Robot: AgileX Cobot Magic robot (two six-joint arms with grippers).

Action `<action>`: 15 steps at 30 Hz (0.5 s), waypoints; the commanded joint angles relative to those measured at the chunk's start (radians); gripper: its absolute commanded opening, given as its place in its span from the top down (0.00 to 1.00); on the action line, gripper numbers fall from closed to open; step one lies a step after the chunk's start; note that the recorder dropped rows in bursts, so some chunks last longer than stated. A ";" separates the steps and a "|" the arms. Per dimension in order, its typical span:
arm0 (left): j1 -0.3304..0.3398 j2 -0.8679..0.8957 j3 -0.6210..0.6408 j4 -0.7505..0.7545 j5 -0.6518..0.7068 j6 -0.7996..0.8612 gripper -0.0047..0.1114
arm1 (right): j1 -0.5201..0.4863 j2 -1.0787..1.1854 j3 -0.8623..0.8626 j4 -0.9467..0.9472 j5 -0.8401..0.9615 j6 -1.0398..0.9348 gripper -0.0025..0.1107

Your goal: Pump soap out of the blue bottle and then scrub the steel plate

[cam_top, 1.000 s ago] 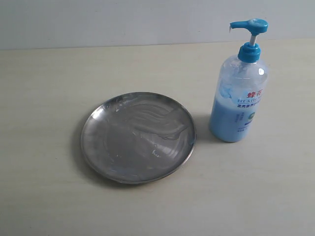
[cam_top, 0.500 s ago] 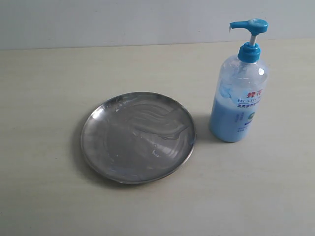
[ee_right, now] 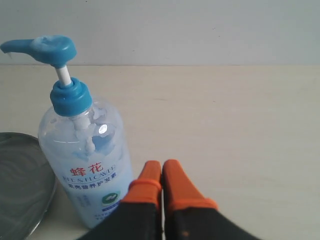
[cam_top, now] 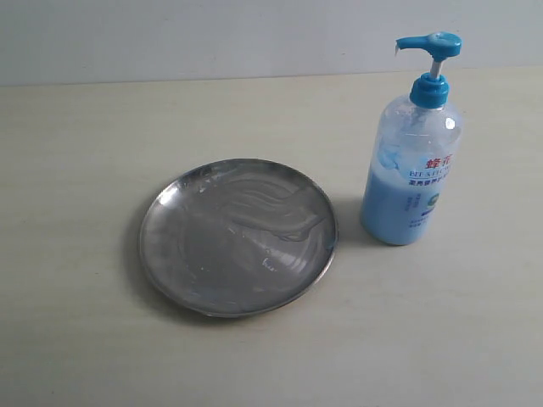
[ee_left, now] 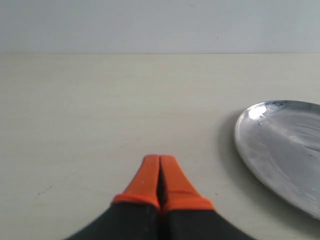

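The blue bottle (ee_right: pixel 85 165) stood upright just beside my right gripper (ee_right: pixel 161 166), with its pump head above my tips. My left gripper (ee_left: pixel 159 161) sat near the steel plate (cam_top: pixel 237 237), farther from the bottle. Both grippers were pressed together and held nothing. The clear bottle was about half full of pale soap (cam_top: pixel 399 208), and the plate looked streaky.

steel plate (cam_top: pixel 238 237): no shift that I can see; the streaks read alike across all three exterior views.
blue bottle (cam_top: pixel 411 170): no shift; pump head (cam_top: pixel 433 42) at the same height as before.
soap (cam_top: pixel 397 208): level in the bottle unaltered.
left gripper (ee_left: pixel 159 159), right gripper (ee_right: pixel 161 164): my wrist views record only this moment, so I have nothing to compare against.
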 commanded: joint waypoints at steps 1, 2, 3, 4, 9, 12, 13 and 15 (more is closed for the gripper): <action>0.004 -0.007 0.000 -0.003 -0.006 0.003 0.96 | -0.005 0.002 -0.008 0.002 -0.013 0.009 0.95; 0.004 -0.007 0.000 -0.003 -0.006 0.003 0.96 | -0.005 0.002 -0.008 0.023 -0.010 0.028 0.95; 0.004 -0.007 0.000 -0.003 -0.006 0.003 0.96 | -0.005 0.002 -0.008 0.048 -0.001 0.042 0.95; 0.004 -0.007 0.000 -0.003 -0.006 0.003 0.96 | -0.005 0.003 -0.008 0.057 0.007 0.051 0.95; 0.004 -0.007 0.000 -0.003 -0.006 0.003 0.96 | 0.001 0.044 -0.008 0.075 0.056 0.050 0.95; 0.004 -0.007 0.000 -0.003 -0.006 0.003 0.96 | 0.003 0.110 -0.008 0.112 0.077 -0.023 0.95; 0.004 -0.007 0.000 -0.003 -0.006 0.003 0.96 | 0.003 0.130 -0.008 0.144 0.079 -0.064 0.95; 0.004 -0.007 0.000 -0.003 -0.006 0.003 0.96 | 0.003 0.179 -0.012 0.257 0.084 -0.200 0.95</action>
